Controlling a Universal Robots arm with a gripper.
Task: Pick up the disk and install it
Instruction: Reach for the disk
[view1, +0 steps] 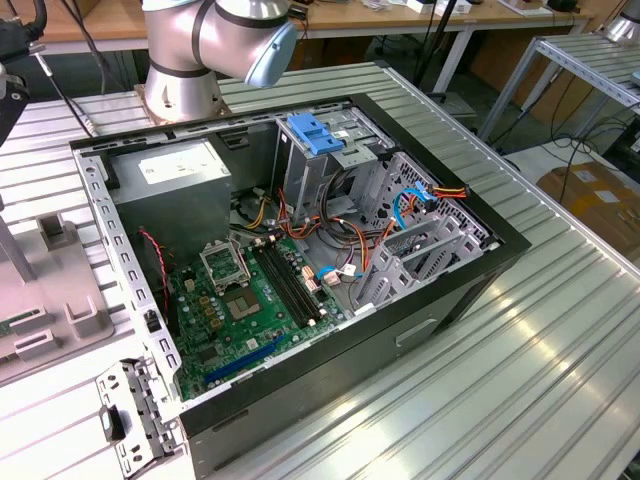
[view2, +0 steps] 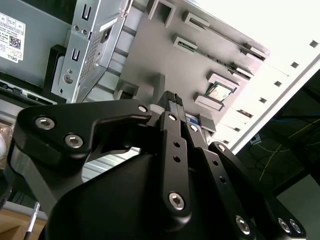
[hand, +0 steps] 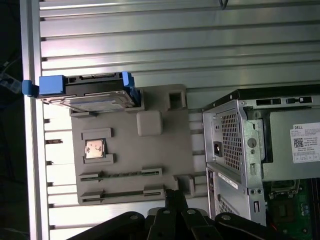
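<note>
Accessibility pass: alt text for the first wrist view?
The disk, silver with blue side rails, sits at one end of a grey fixture tray, apart from the gripper. A chip lies in a tray pocket; the computer case stands beside.

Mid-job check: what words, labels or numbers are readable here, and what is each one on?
White sticker on the power supply: a square code and fine print, too small to read.
The disk on the grey tray: no print legible on its visible side.
Chip in the tray: markings too blurred to read.
Nothing quotable elsewhere.
</note>
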